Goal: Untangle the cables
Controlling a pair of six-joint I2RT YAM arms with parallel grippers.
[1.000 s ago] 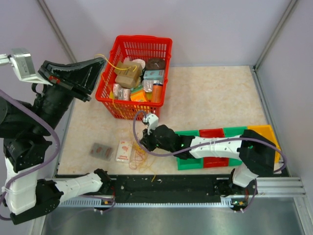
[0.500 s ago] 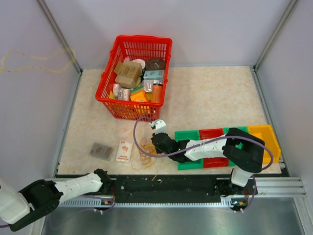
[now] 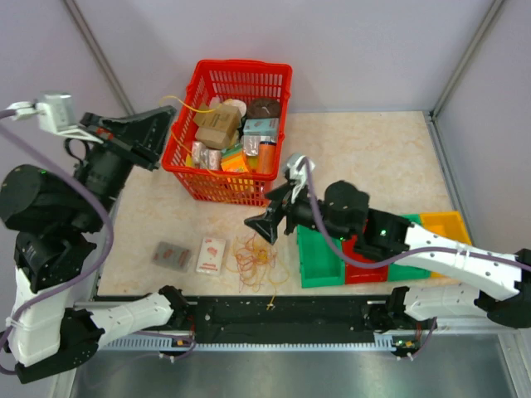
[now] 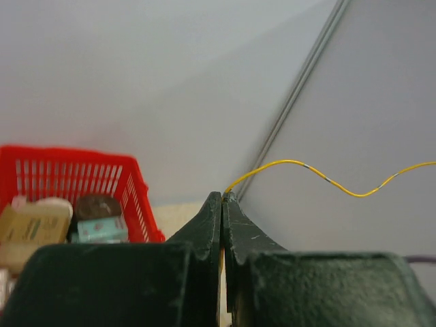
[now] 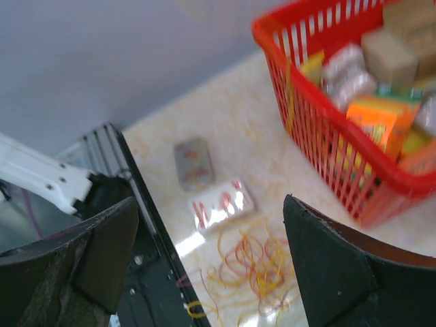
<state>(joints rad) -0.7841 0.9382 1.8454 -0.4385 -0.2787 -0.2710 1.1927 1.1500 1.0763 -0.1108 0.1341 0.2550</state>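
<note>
The cables [image 3: 253,261] lie as a loose tangle of thin yellow, orange and red loops near the table's front edge, and they show below the fingers in the right wrist view [image 5: 255,269]. My right gripper [image 3: 267,212] hovers open above and just right of the tangle, its jaws wide apart [image 5: 211,204] with nothing between them. My left gripper [image 3: 168,114] is raised at the far left, beside the red basket [image 3: 241,66]. Its jaws are shut [image 4: 223,196] on one yellow cable [image 4: 300,163], which arcs away from the tips towards the basket [image 3: 187,105].
The red basket [image 5: 409,180] holds boxes and packets. A grey packet [image 3: 172,255] and a white packet [image 3: 211,255] lie left of the tangle. Green [image 3: 319,261] and yellow [image 3: 448,225] bins sit at the front right under the right arm. A black rail runs along the front edge.
My right gripper has opened and lifted off the tangle, swinging right and back. My left arm has swung back into view by the basket with the yellow cable in its jaws.
</note>
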